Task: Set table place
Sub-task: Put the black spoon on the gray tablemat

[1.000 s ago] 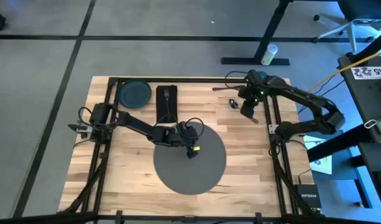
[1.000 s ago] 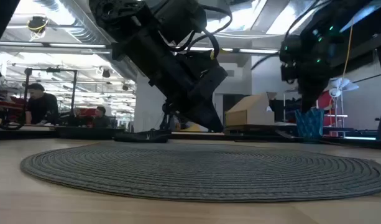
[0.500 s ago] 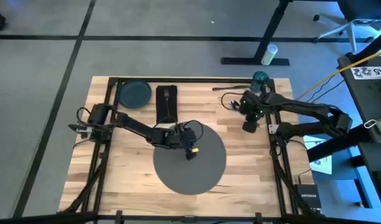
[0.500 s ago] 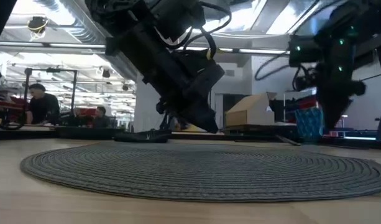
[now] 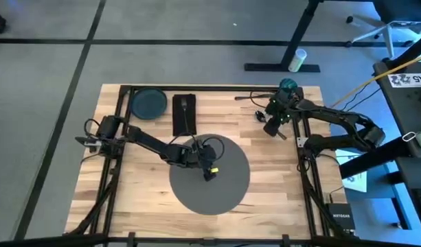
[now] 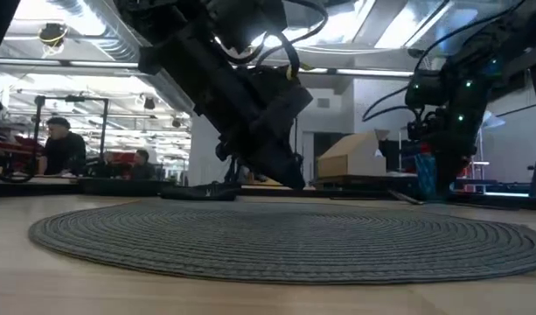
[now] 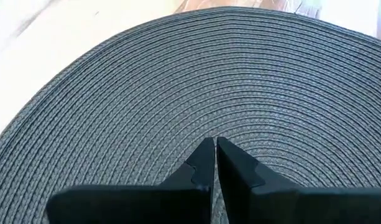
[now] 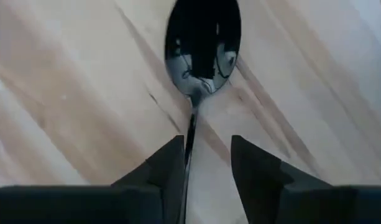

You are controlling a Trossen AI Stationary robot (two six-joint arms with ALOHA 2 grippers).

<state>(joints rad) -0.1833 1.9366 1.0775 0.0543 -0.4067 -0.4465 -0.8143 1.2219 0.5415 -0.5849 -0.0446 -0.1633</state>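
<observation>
Our right gripper (image 8: pixel 206 158) has dropped over the spoon (image 8: pixel 202 46), fingers parted astride its handle, nothing gripped; pickup looks imminent.

Our left gripper (image 7: pixel 214 155) hovers closed, empty, above the place (image 7: pixel 178 87).

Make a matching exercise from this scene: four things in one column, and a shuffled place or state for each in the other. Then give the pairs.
Things:
1. left gripper
2. right gripper
3. plate
4. napkin

Places or states:
A. round, in the table's far left corner
B. fingers shut, over the placemat
C. black rectangle lying between the plate and the middle of the far edge
D. fingers open, on either side of the spoon's handle

Pairs: 1-B, 2-D, 3-A, 4-C
</observation>
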